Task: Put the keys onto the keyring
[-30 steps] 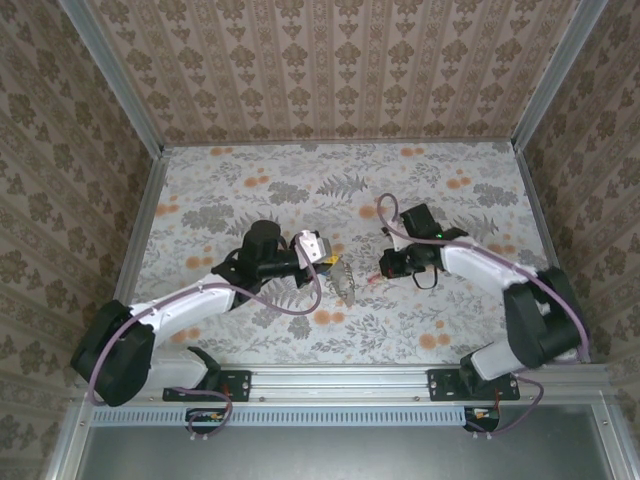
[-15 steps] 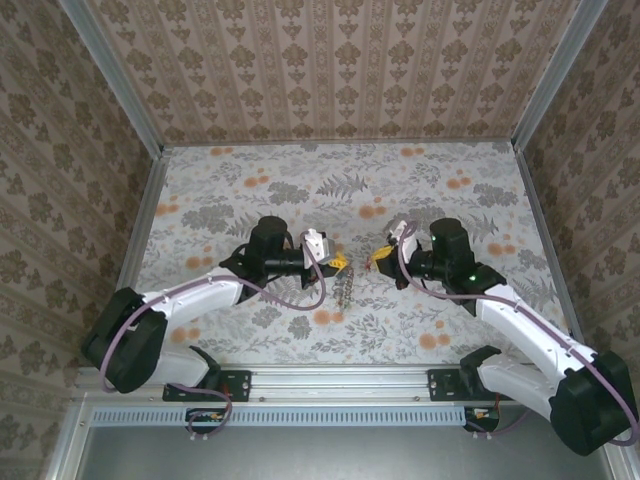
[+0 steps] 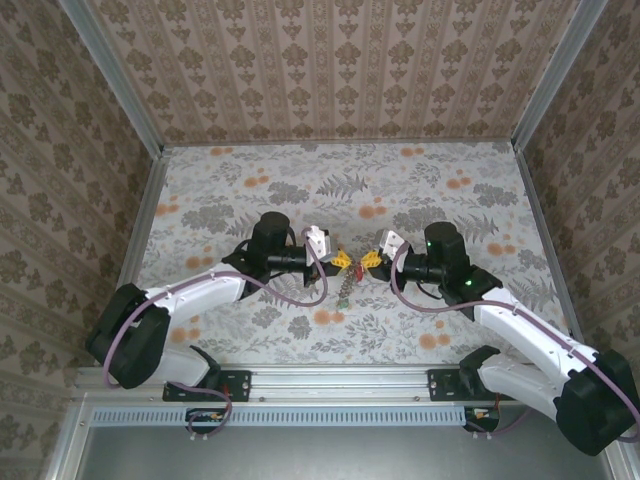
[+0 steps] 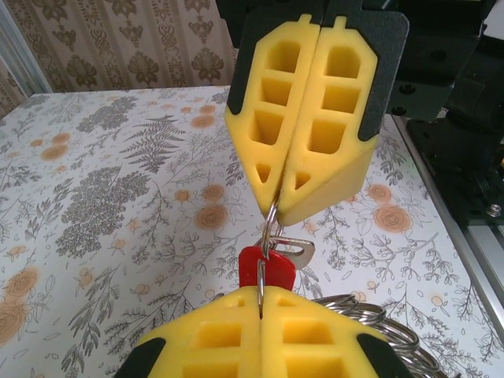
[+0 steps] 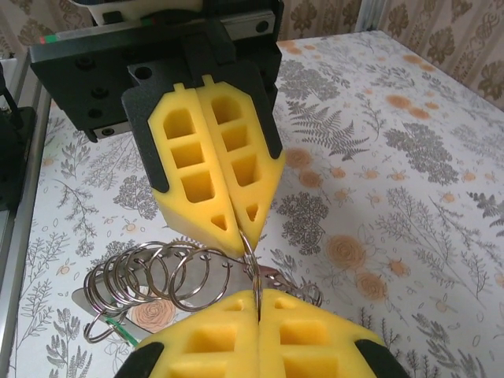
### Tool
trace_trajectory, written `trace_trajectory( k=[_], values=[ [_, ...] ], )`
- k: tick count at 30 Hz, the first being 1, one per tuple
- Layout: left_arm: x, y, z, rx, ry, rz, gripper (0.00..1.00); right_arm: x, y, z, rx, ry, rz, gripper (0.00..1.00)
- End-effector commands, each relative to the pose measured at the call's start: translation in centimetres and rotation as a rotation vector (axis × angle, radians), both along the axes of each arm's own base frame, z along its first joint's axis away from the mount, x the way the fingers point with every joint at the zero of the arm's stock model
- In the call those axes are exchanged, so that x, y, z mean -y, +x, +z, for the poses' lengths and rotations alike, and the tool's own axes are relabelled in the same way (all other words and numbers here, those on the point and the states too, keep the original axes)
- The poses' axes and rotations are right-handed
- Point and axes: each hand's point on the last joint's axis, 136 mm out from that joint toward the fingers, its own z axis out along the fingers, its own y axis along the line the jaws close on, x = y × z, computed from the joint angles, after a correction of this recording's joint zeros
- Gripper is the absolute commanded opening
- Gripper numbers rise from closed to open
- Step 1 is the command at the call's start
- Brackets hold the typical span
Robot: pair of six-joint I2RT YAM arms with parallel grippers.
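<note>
My left gripper (image 3: 342, 261) and right gripper (image 3: 368, 261) meet tip to tip above the middle of the table, both shut. In the left wrist view, my left gripper (image 4: 261, 298) pinches a thin wire ring that runs up into the right gripper (image 4: 274, 206). A red key (image 4: 269, 268) hangs at that ring, and I cannot tell whether it is threaded on. The keyring (image 5: 157, 276) is a string of silver coils trailing down to the left of my right gripper (image 5: 258, 298), below the left gripper (image 5: 246, 230). Its coils (image 3: 345, 290) dangle under both tips.
The floral table (image 3: 440, 190) is walled by patterned panels at the back and both sides. A metal rail (image 3: 340, 380) runs along the near edge by the arm bases. Purple cables loop beside each wrist.
The right arm swung up from the table at the right and turned to face the left gripper, bringing the red key in. The left gripper edged right, and the tips closed up.
</note>
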Motion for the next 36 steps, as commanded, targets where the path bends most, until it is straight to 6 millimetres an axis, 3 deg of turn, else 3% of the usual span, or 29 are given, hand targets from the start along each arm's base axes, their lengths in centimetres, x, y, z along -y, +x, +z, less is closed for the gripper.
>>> trace_trajectory(
  k=[1, 10, 17, 25, 30, 36],
  values=[
    [0.6, -0.1, 1.9, 0.011, -0.044, -0.039, 0.00, -0.3, 0.0, 0.5, 0.049, 0.008, 0.015, 0.00],
    [0.7, -0.2, 2.1, 0.013, -0.048, -0.049, 0.00, -0.8, 0.1, 0.2, 0.053, -0.007, 0.021, 0.00],
    [0.7, -0.3, 2.0, 0.010, -0.048, -0.053, 0.00, -1.2, -1.1, 0.0, 0.047, -0.003, 0.092, 0.00],
    [0.2, -1.3, 2.5, -0.012, -0.054, -0.115, 0.00, 0.1, -1.6, 0.3, 0.104, -0.035, 0.074, 0.00],
    [0.1, -1.6, 2.5, -0.022, -0.049, -0.138, 0.00, -0.1, -2.5, 0.6, 0.103, -0.023, 0.127, 0.00],
    [0.3, -1.6, 2.9, -0.027, -0.054, -0.153, 0.00, -0.4, -1.9, 0.7, 0.115, -0.014, 0.122, 0.00]
  ],
)
